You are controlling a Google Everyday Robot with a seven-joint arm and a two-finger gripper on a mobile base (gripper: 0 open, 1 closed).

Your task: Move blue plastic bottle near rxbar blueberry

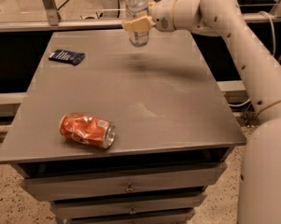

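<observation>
The blue plastic bottle (137,8), clear with a white cap, is upright and held above the far part of the grey table (177,106); its shadow falls on the tabletop below it. My gripper (138,25) is shut on the bottle's lower half, with a tan finger (136,24) across its front. The arm reaches in from the right. The rxbar blueberry (66,56), a flat dark navy wrapper, lies at the table's far left, well left of and below the bottle.
A crushed orange can (87,130) lies on its side near the table's front left. Drawers sit under the tabletop. A metal rail and frame run behind the table's far edge.
</observation>
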